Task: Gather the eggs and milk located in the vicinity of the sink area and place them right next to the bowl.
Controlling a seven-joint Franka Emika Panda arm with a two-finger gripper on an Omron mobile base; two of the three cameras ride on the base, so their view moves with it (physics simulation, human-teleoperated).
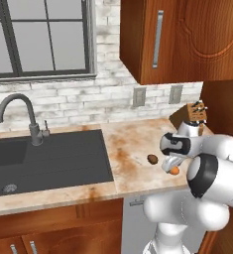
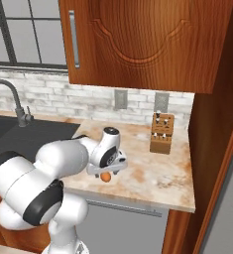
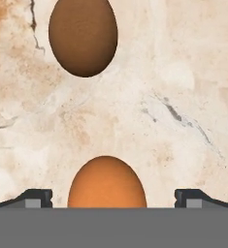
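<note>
Marble counter, frame centre: both eggs lie ungathered. My gripper, jaws apart, straddles the orange-brown egg; the dark brown egg waits.

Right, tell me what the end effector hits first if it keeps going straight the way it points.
Probably the orange egg, lying between the open fingers of the end effector; its depth is unclear.

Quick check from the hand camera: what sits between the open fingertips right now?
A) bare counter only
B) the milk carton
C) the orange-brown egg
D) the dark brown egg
C. In the hand view the orange-brown egg sits between the two spread fingertips of the gripper, jaws open and clear of it, while the dark brown egg lies farther ahead on the counter.
</note>
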